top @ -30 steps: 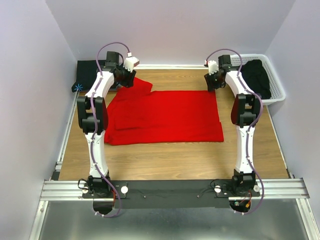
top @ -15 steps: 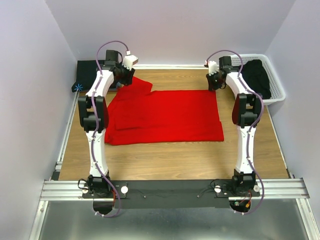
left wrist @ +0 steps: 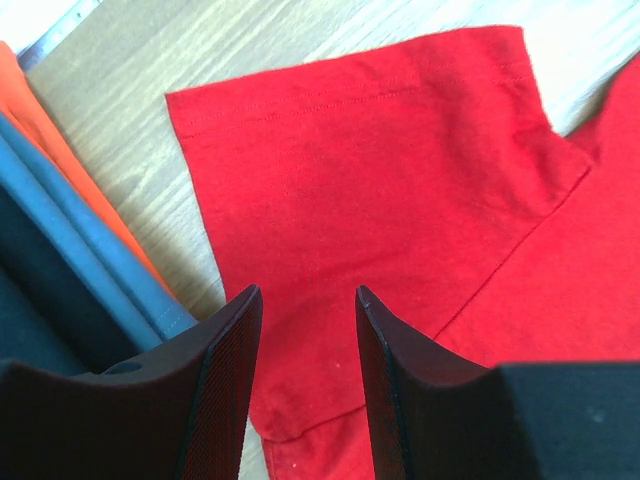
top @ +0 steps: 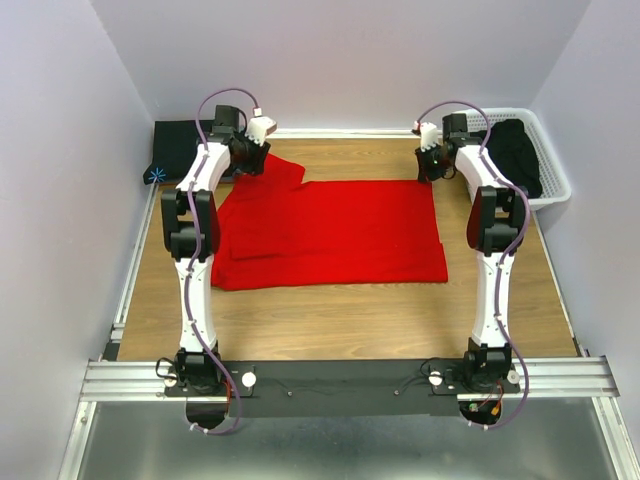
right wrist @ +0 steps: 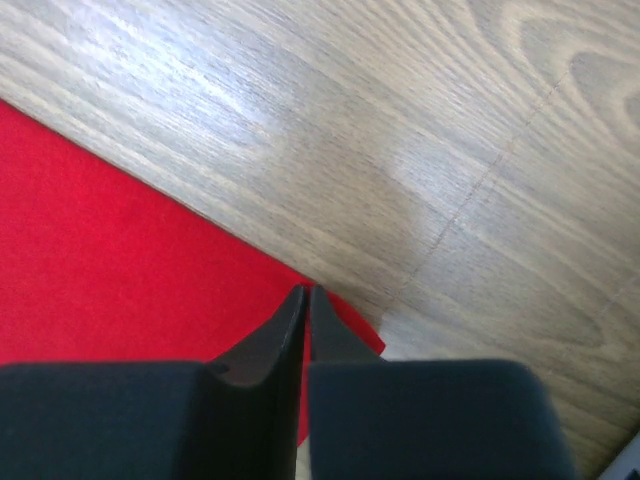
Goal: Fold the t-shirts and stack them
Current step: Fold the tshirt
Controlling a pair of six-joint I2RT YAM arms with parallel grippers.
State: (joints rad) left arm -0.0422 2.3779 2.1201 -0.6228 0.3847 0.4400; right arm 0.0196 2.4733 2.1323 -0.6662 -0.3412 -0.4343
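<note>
One red t-shirt (top: 330,230) lay spread flat across the middle of the wooden counter (top: 330,320), its longer side running left to right and one short sleeve (left wrist: 380,150) sticking out at its far left corner. The left gripper (top: 250,160) stood at that far left corner, right over the sleeve. Its jaws were spread partway, with red cloth showing in the gap between them in the left wrist view. Whether the fingertips touched the cloth could not be told. The right gripper (top: 428,170) stood at the shirt's far right corner with its jaws pressed together, the tips meeting exactly at the edge of the red corner. Red showed on both sides of the fingers in the right wrist view, but whether any cloth was caught between them could not be told. Bare wood lay just beyond that corner. One white lattice basket (top: 556,165) sat at the far right of the counter, beside the right arm, holding a heap of black t-shirts (top: 515,155) too bunched to count. At the far left, just outside the left gripper, lay one dark folded pile (top: 175,150). The left wrist view showed orange and blue cloth edges (left wrist: 60,230) there, just beside the sleeve.
</note>
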